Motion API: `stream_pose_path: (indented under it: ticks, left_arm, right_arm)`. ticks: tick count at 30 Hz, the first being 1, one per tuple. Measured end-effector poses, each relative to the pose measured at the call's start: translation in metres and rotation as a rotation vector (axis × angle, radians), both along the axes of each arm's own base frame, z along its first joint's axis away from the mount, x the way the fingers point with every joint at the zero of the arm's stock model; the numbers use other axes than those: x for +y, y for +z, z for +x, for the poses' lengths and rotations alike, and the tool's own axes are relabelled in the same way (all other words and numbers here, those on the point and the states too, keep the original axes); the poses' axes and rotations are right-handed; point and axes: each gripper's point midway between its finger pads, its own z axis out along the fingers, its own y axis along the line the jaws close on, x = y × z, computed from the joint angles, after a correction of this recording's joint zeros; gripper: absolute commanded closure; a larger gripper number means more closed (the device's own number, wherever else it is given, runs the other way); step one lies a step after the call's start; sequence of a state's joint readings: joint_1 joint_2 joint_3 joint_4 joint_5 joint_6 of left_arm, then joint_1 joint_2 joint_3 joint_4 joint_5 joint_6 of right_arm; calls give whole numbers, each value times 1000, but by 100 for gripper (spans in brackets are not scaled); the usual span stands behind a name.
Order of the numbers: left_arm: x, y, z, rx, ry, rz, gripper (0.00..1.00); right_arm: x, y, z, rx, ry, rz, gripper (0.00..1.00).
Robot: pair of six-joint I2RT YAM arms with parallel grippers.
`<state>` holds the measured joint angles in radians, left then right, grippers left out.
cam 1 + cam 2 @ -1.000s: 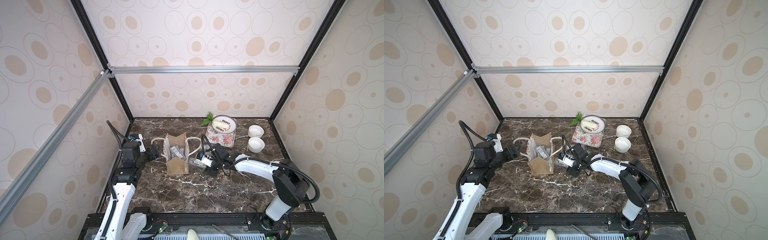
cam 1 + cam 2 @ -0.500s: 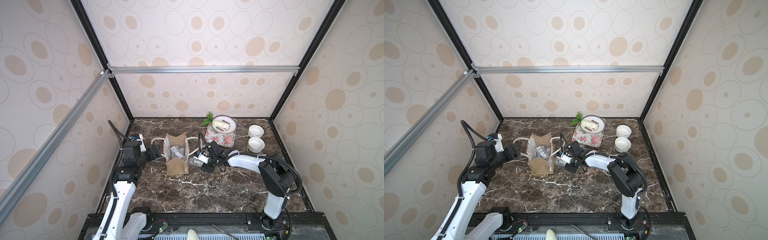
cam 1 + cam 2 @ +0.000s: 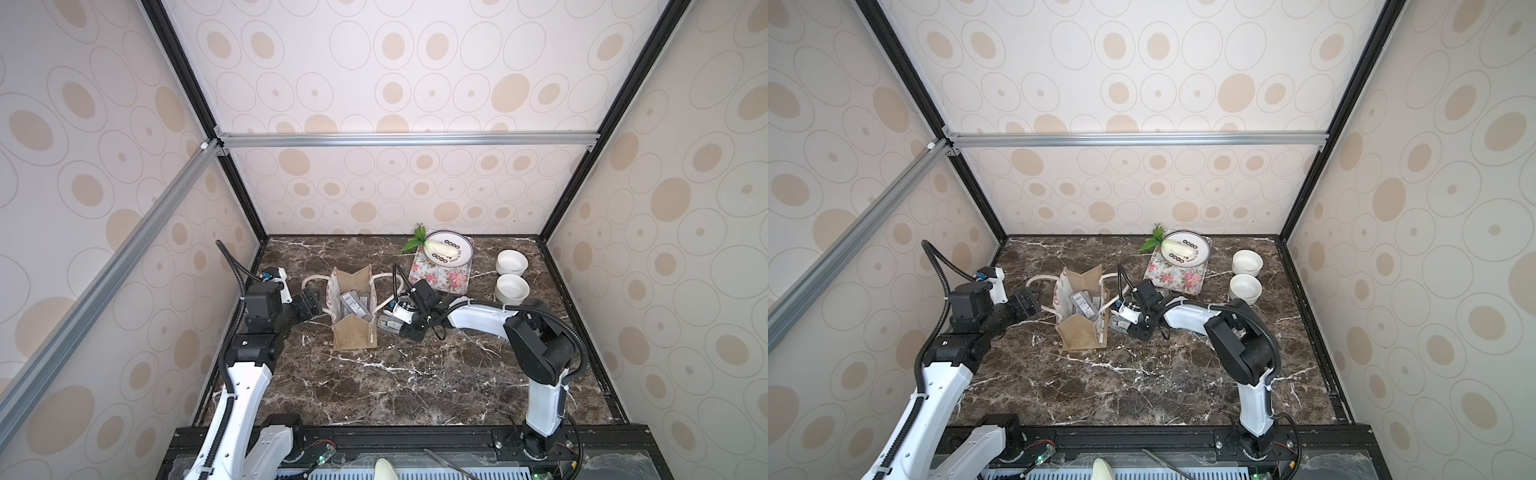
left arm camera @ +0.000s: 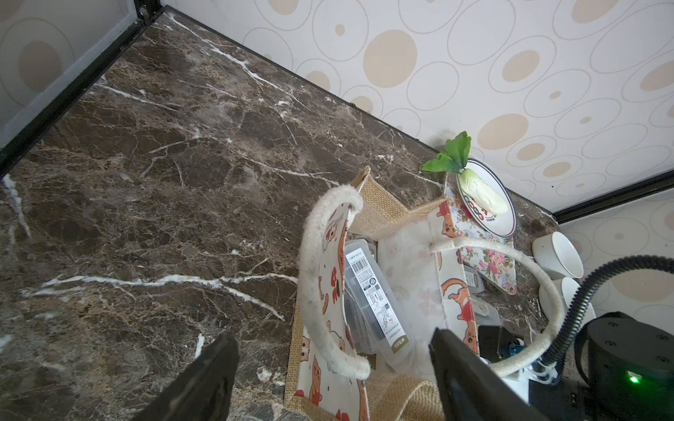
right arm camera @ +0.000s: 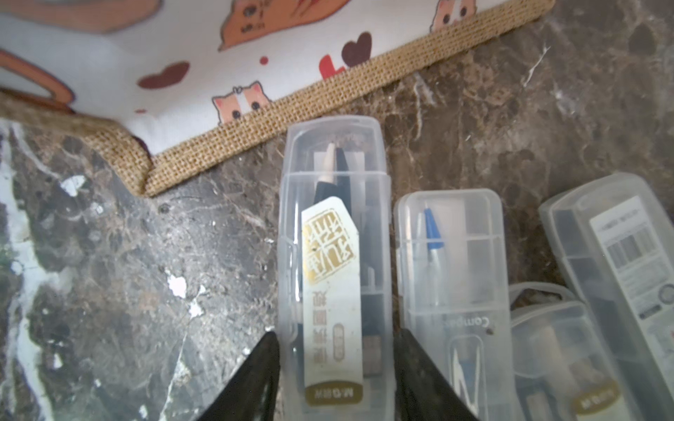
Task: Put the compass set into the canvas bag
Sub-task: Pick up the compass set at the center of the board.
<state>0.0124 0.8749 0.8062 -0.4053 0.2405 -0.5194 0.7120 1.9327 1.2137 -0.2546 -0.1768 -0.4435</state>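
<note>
The canvas bag (image 3: 353, 332) (image 3: 1079, 337) stands open on the marble, with compass set cases (image 3: 353, 305) (image 4: 372, 302) lying inside. My left gripper (image 3: 309, 305) (image 4: 332, 335) is open at the bag's left side, its jaws astride the near rope handle (image 4: 313, 277) without touching it. Right of the bag, a clear compass set (image 5: 333, 255) (image 3: 388, 324) lies on the table. My right gripper (image 5: 335, 335) (image 3: 1131, 326) has a finger pressed against each long side of it. The bag's printed panel (image 5: 255, 54) is just beyond the case's tip.
More clear cases (image 5: 452, 273) (image 5: 627, 273) lie beside the gripped one. Behind them is a floral mat (image 3: 440, 278) with a plate (image 3: 461, 255) holding a toy vegetable. Two white bowls (image 3: 512, 262) (image 3: 512, 288) sit at the back right.
The right gripper has slid a little left toward the bag and its jaws have narrowed onto the case. The left arm has stayed still.
</note>
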Motion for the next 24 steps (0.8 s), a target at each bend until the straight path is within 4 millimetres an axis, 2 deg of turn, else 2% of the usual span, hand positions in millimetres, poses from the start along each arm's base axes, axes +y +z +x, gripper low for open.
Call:
stream_pose_path:
  ticks: [8, 24]
  left_arm:
    - [-1, 0, 0, 0, -2, 0, 16]
    - [-1, 1, -2, -9, -2, -1, 16]
  right_arm:
    - [-8, 0, -8, -8, 7, -6, 54]
    - [-40, 2, -36, 67, -67, -119, 53]
